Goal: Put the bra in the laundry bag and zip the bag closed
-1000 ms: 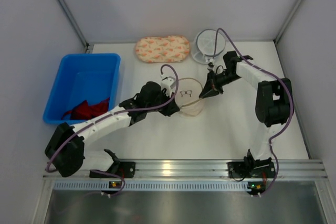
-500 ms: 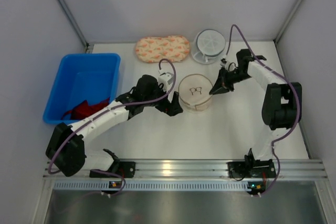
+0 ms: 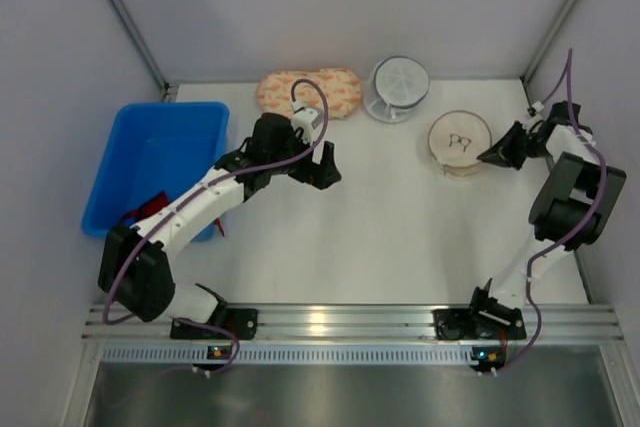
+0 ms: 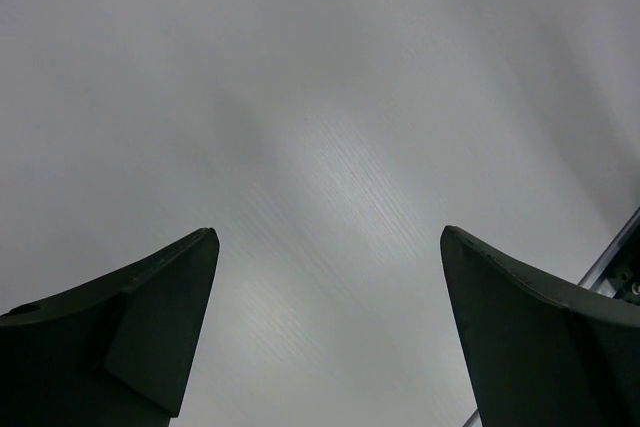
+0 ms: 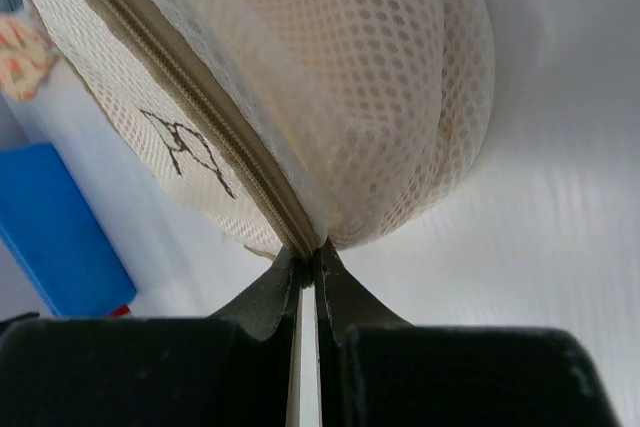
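Your right gripper (image 5: 305,259) is pinched tight on the seam of the laundry bag (image 5: 380,87), right where the zip (image 5: 195,97) runs down into the fingers. The pull itself is hidden between them, so I cannot tell whether you hold the tab or only the mesh edge. The run of zip that shows looks closed.

The bra is not visible on its own. A pale solid layer shows through the mesh, and I judge that to be the bra, already inside.

To finish well, draw along the line of the zip rather than away from the bag. With nothing bracing it, the bag is light enough to slide with you instead of closing.

Your left gripper (image 4: 328,234) hangs with its fingers wide apart, holding nothing, over bare table and well away from the bag. Bring it across to steady the far dome.

The white table (image 3: 400,247) is smooth and will give little grip. The bag lies at its far right, close to the right wall, so you have little room to pull that way. The white ribbed container (image 3: 398,87) stands near the bag on its left, with the floral pouch (image 3: 308,93) beyond that. The blue bin (image 3: 130,112) with the red cloth (image 3: 150,211) sits far left.
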### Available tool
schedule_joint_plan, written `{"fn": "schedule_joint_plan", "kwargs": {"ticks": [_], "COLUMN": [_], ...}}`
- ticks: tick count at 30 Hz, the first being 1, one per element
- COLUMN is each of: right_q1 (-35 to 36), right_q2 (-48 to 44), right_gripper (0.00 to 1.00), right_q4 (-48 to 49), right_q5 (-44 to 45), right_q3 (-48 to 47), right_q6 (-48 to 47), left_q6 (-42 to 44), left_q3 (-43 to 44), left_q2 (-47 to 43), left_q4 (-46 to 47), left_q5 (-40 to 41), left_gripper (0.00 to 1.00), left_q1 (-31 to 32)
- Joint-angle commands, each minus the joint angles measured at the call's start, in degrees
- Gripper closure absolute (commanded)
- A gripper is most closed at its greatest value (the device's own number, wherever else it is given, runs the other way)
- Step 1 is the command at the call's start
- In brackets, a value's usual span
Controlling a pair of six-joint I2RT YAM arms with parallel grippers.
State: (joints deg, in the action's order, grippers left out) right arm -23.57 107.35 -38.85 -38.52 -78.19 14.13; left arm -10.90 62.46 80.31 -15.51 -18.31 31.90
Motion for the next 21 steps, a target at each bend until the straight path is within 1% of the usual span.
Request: {"fn": "schedule_joint_plan", "kwargs": {"ticks": [1,2,4,8,11,13,14,16,17,18,19,20,21], "right_q1": [-0.3,-0.2,-0.2,0.9,2.2,3.3,3.4,4.0,4.1,4.2,4.2,4.2,4.2], "right_q2": [6.4,7.7,11.2,18.9,22.0,22.9,23.1,24.1,24.3,23.5,22.6,21.7,19.3], "right_gripper": [1.0,1.0,1.0,1.0,1.0,0.95,0.82,0.64,0.47,0.39,0.34,0.26,0.22], "right_q4": [8.2,11.4,14.9,18.6,22.0,25.5,27.1,29.5,29.4,29.5,29.3,27.4,25.9], "right_q5": [1.0,0.7,0.5,-2.3,-3.0,-3.7,-4.7,-5.7,-6.5,-6.7,-6.9,-7.3,-7.4], "right_q3": [-7.6,-8.8,-10.9,-21.5,-24.5,-25.1,-25.3,-27.0,-27.4,-27.2,-26.8,-26.0,-26.0], "right_q6": [6.1,7.7,10.8,16.5,17.8,19.9,20.9,23.2,23.5,23.6,23.1,21.4,20.0], "left_q6": [1.2,1.3,1.7,2.0,2.5,2.7,2.9,3.3,3.3,3.4,3.4,3.7,4.6], "left_q3": [4.8,6.2,7.2,7.7,7.8,7.9,7.9,8.5,9.4,10.0,10.6,11.4,12.9], "left_q2": [2.5,3.1,4.3,5.1,5.1,5.1,5.1,5.9,6.2,6.5,7.1,7.4,7.6], "left_q4": [-4.2,-5.2,-7.7,-10.0,-11.6,-12.2,-12.4,-13.3,-13.8,-15.0,-15.6,-16.5,-17.2], "left_q5": [2.0,3.1,4.7,6.8,7.1,7.9,8.2,9.6,10.0,10.0,10.2,10.5,10.1], "left_gripper": [0.02,0.02,0.02,0.02,0.02,0.02,0.02,0.02,0.02,0.02,0.02,0.02,0.02], "left_q1": [-0.9,-1.0,-1.2,-2.7,-4.1,-4.8,-5.3,-5.9,-6.2,-6.6,-6.9,-7.5,-7.7]}}
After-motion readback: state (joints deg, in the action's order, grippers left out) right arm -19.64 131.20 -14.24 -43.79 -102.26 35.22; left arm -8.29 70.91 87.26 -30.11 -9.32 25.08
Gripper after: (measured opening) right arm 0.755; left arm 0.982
